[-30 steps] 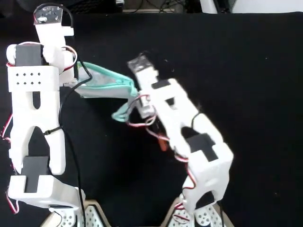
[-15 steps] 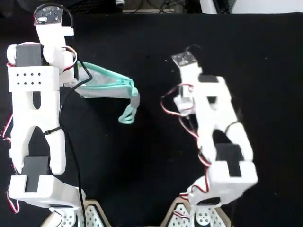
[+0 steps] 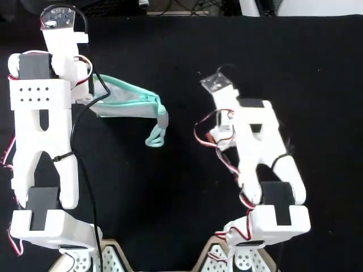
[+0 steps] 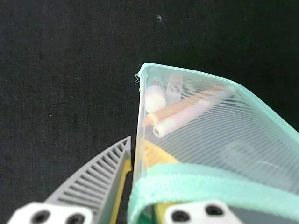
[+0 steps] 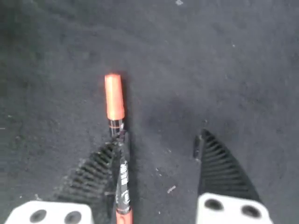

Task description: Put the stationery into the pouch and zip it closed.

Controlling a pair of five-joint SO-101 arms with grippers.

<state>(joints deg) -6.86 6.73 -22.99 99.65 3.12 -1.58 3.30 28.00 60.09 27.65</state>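
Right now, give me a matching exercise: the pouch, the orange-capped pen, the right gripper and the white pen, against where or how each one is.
1. pouch
2. orange-capped pen
3. right gripper
4. white pen

A. inside the pouch
B. jaws open
C. clamped in the left gripper
D. alongside one jaw of the right gripper

Pairs: 1-C, 2-D, 3-B, 4-A.
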